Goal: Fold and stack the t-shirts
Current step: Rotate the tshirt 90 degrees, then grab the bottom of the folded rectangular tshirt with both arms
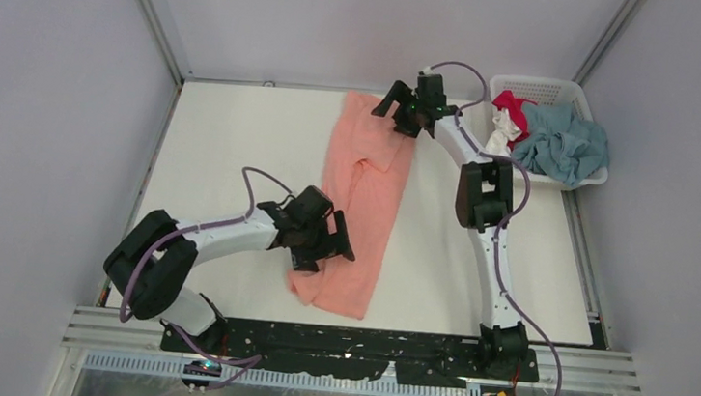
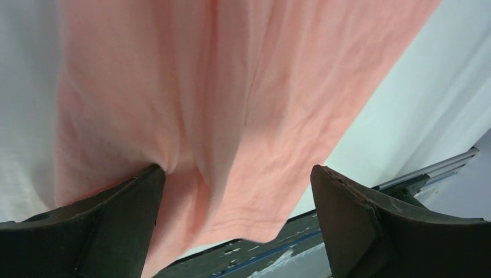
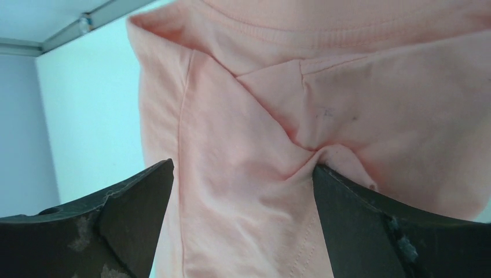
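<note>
Top external view: the basket (image 1: 535,82) holds a red shirt (image 1: 511,105), white shirt (image 1: 500,135) and blue shirt (image 1: 565,146). Left of the basket, the left gripper (image 1: 321,258) and right gripper (image 1: 395,115) rest wide-spread on the salmon shirt (image 1: 360,209), clasping nothing.

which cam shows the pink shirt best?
Top external: the whole salmon-pink t-shirt shows, a long strip on the table. Left wrist shows only its near end, between the fingers of the open left gripper. Right wrist shows only the collar end and seams, cloth bunched against a finger of the open right gripper.
</note>
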Controlling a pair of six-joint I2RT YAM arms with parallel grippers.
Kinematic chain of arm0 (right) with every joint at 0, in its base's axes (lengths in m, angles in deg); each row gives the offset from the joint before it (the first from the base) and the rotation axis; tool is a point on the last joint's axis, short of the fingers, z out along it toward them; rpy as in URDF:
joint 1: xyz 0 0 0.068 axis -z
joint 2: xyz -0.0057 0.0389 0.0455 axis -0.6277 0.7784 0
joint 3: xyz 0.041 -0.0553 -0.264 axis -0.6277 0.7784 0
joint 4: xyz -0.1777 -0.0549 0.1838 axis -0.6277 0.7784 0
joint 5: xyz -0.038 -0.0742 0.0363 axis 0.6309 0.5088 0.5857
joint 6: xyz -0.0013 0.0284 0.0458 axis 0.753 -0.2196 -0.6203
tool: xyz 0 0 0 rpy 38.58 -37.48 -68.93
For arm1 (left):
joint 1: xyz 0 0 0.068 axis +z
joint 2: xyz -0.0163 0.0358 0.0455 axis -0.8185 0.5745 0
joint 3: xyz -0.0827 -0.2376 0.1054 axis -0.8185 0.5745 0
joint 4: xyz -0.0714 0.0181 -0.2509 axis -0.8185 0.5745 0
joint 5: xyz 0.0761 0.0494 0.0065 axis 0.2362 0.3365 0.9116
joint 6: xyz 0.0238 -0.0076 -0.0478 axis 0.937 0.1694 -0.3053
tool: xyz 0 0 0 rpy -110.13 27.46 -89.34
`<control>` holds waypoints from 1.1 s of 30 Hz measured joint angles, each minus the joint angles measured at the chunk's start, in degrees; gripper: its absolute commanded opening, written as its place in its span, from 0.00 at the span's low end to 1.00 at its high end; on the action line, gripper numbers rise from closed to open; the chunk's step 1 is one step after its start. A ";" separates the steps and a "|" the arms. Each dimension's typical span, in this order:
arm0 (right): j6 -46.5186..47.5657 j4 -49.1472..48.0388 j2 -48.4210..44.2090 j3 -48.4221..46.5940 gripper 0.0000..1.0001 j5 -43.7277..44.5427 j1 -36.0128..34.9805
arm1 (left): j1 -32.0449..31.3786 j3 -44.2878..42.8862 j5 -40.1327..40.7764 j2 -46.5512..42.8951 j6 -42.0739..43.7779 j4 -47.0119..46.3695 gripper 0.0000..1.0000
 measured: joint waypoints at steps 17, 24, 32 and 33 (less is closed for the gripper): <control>8.50 -0.79 -7.91 0.35 0.95 2.64 -6.49 | -11.74 -0.42 18.62 -26.95 -2.23 11.80 0.99; 14.10 0.11 -46.36 37.11 0.95 12.57 -9.05 | 4.87 11.34 11.93 -31.26 2.80 12.90 0.97; 9.25 1.31 -68.11 73.07 0.95 11.96 -20.26 | 9.75 13.25 -3.67 -23.08 9.03 6.93 0.55; 8.59 2.05 -68.22 75.08 0.95 12.00 -21.09 | 9.75 13.35 -4.92 -22.64 9.31 6.25 0.52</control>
